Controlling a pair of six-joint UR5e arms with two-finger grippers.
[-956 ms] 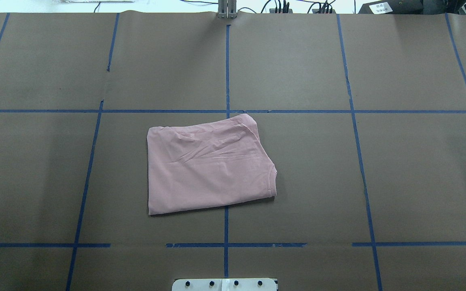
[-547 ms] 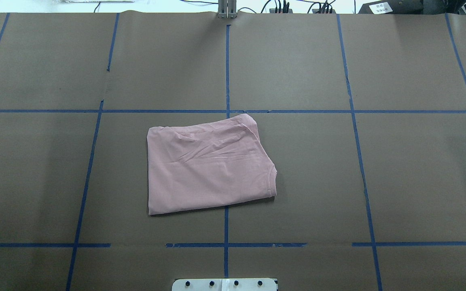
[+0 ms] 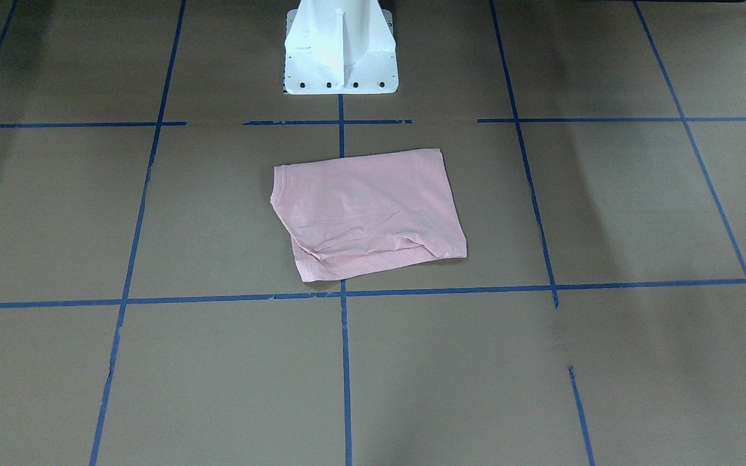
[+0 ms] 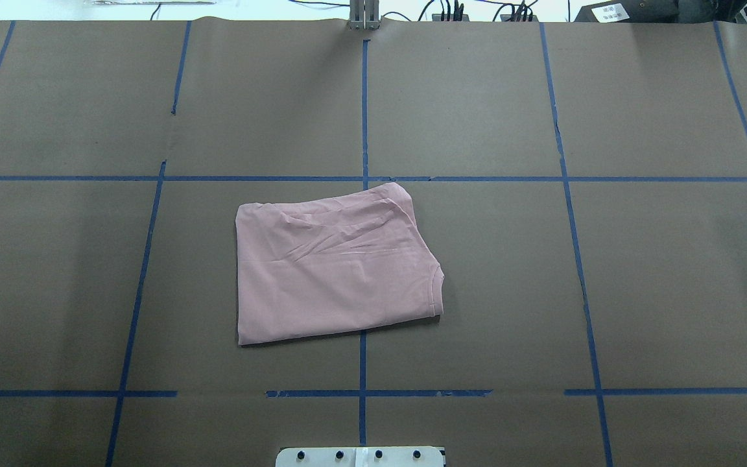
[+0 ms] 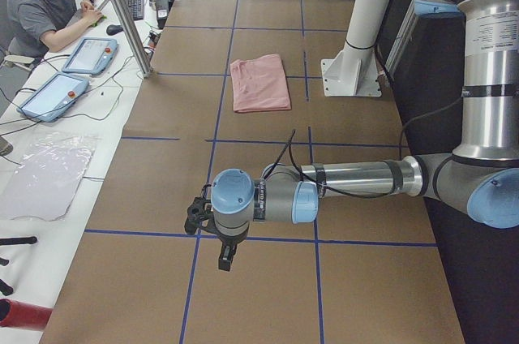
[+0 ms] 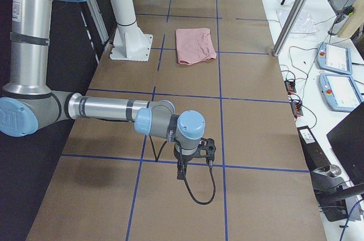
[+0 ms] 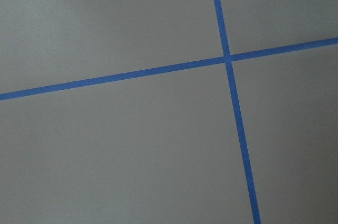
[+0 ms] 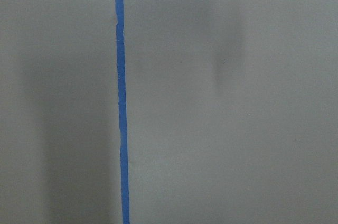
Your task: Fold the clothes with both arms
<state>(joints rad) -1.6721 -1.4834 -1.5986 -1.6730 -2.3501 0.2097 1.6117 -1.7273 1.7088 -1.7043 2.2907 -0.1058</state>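
The pale pink T-shirt [image 4: 334, 266] lies folded into a flat rectangle near the table's middle, plain side up, its print hidden and its ribbed neck at the right edge. It also shows in the front view [image 3: 370, 210] and both side views [image 5: 259, 82] [image 6: 195, 45]. Both arms are held out far from it, at the table's ends. The left gripper [image 5: 197, 217] hangs well above the brown table cover in the left side view, and the right gripper [image 6: 207, 149] does the same in the right side view. I cannot tell if either is open or shut. The wrist views show only cover and blue tape.
The white pedestal base [image 3: 340, 58] stands just behind the shirt on the robot's side. Blue tape lines [image 4: 363, 110] grid the brown cover. A metal post [image 5: 122, 11] stands at the far edge. An operator [image 5: 45, 11] and tablets [image 5: 89, 54] are at a side desk.
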